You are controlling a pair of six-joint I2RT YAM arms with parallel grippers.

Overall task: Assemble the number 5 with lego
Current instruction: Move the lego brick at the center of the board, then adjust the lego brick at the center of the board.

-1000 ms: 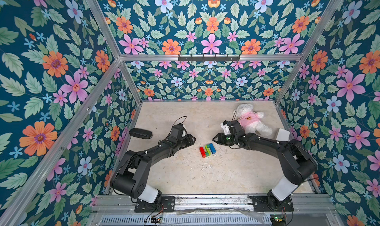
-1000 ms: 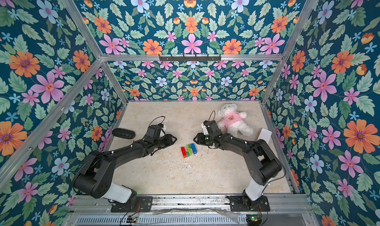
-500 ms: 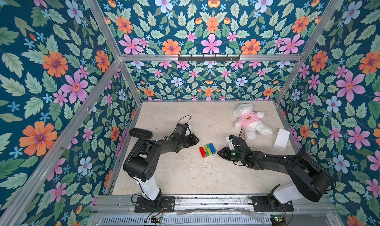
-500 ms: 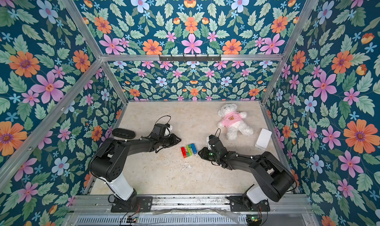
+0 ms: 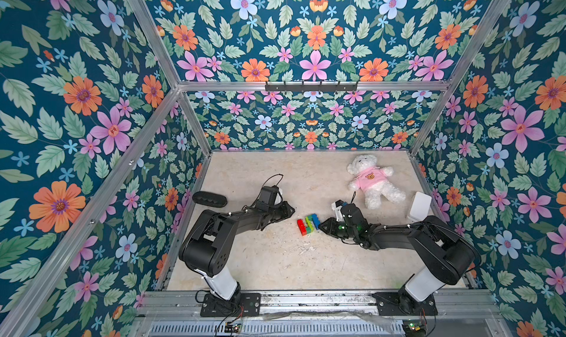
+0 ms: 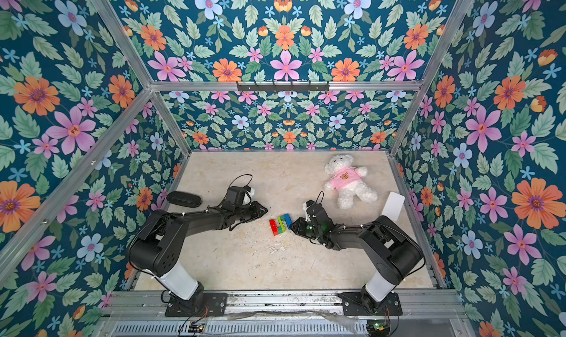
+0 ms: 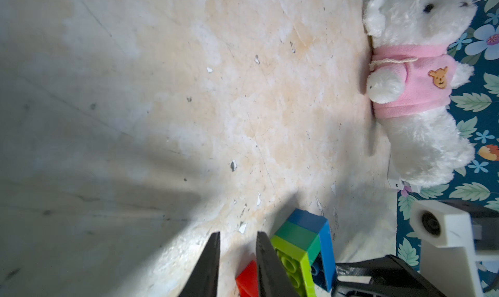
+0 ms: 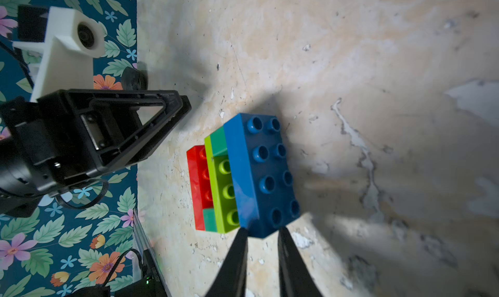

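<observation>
On the beige desk [image 5: 275, 259] the number 5 [image 5: 308, 223] lies between left gripper [image 5: 291, 211] and right gripper [image 5: 321, 225], both jaws nearly closed, gripping nothing.

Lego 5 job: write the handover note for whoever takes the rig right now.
Left hand: nearly closed, holding nothing, just beside the stack's red end.
Right hand: nearly closed, empty, tips by the blue brick.
The number 5 lies mid-table between both hands: blue, dark green, lime, dark green, red, all joined.
Done: assembly looks complete.
Left: back both arms off; check that the bricks are pressed tight.
</observation>
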